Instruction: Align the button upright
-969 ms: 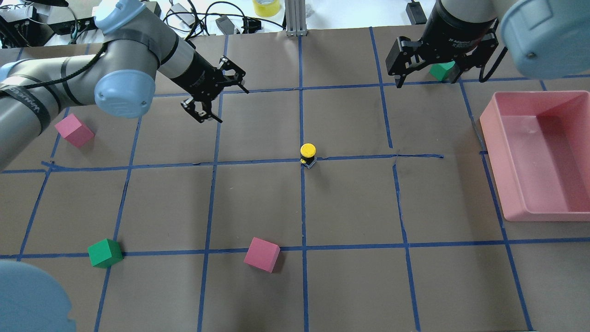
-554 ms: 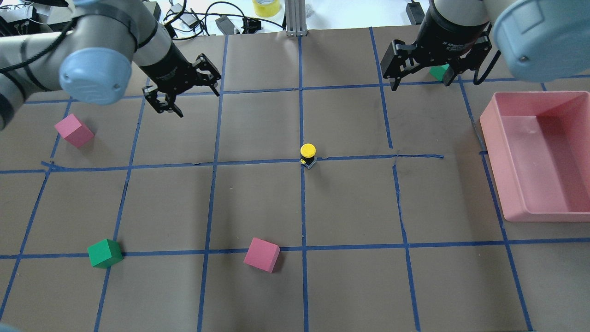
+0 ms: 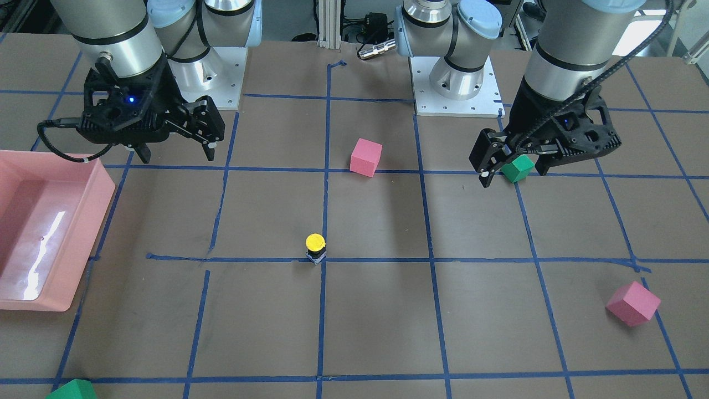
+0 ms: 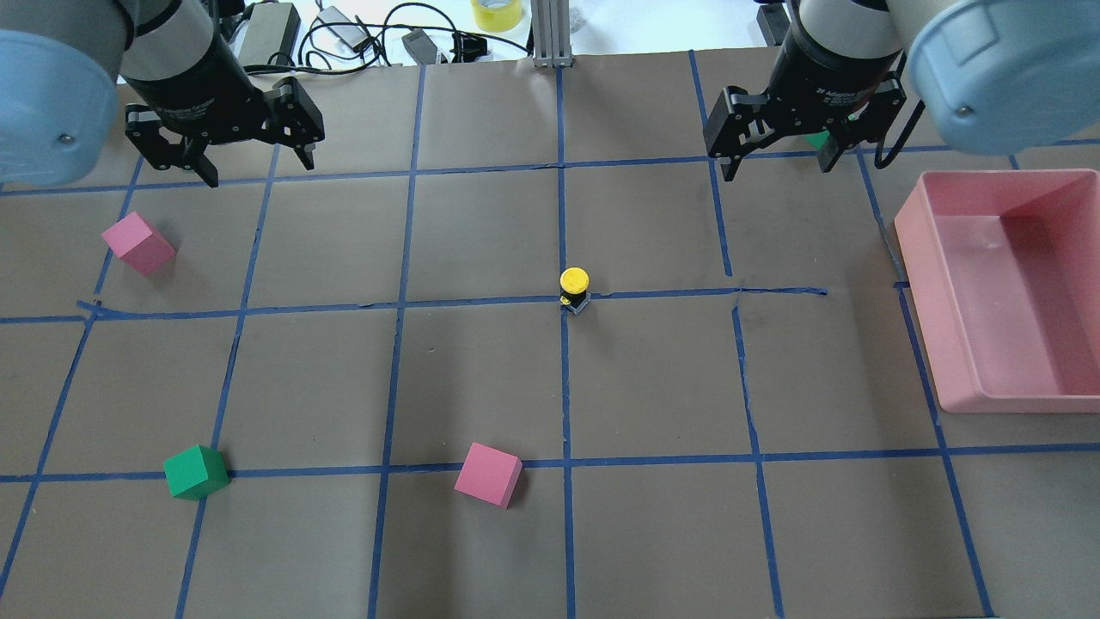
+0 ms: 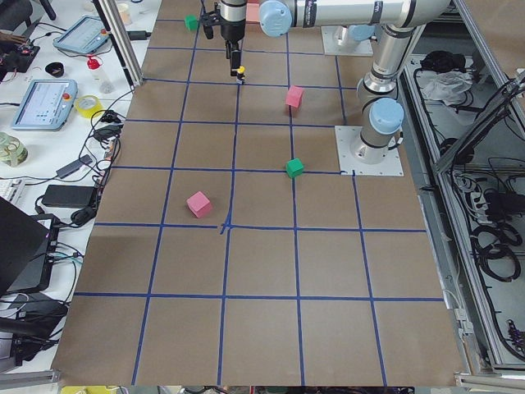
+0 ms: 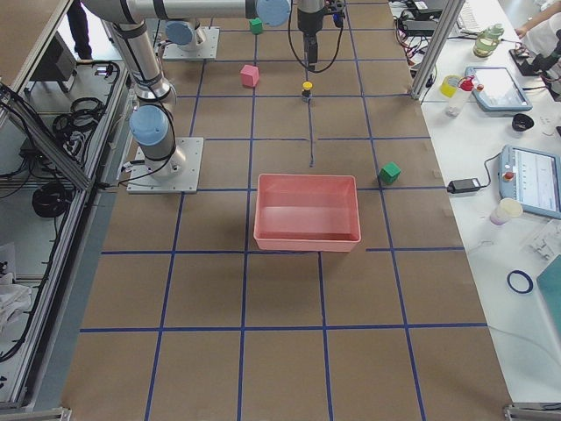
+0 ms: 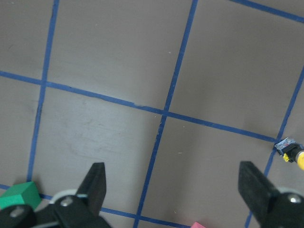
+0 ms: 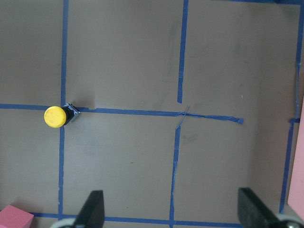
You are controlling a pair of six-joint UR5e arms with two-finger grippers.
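Only left wrist view crops button [image 7: 290, 151].

Table [image 4: 481, 241] covered in brown paper, squared off by blue tape lines [image 4: 404, 303]; the tape is torn and wavy in places. White side bench [image 6: 482, 140] runs along one long edge, cluttered with tablets [image 5: 45, 104], a yellow tape roll [image 4: 496, 13] and black cables [image 4: 361, 39]; an aluminium post [image 4: 550, 34] stands mid-edge. Light is even, shadows soft.
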